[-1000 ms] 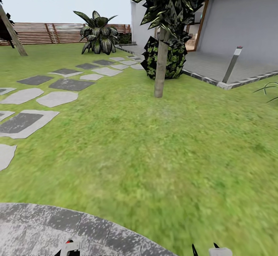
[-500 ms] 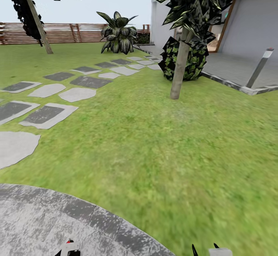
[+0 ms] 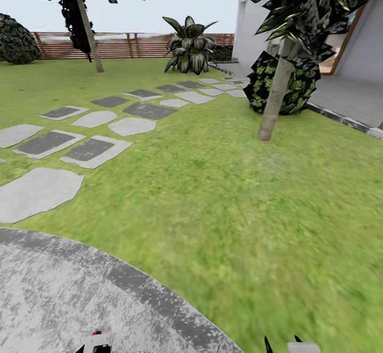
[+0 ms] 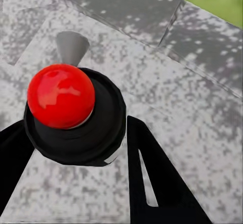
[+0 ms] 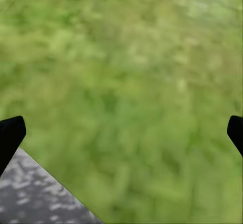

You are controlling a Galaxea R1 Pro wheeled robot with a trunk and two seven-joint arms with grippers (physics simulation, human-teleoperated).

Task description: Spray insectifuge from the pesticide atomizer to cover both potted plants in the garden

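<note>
Fingers [image 4: 157,183] of the left arm close around a black bottle capped by a glossy red ball [image 4: 61,96], held above the mottled grey stone patio [image 4: 167,82]. Right-arm fingers [image 5: 11,135] stand wide apart over blurred green lawn [image 5: 126,82] at the patio's edge. From the head view, pale stepping stones [image 3: 96,150] cross the grass at centre left toward a slatted brown wooden fence [image 3: 122,45] along the upper edge, while a trunked palm [image 3: 274,97] rises at upper right.
</note>
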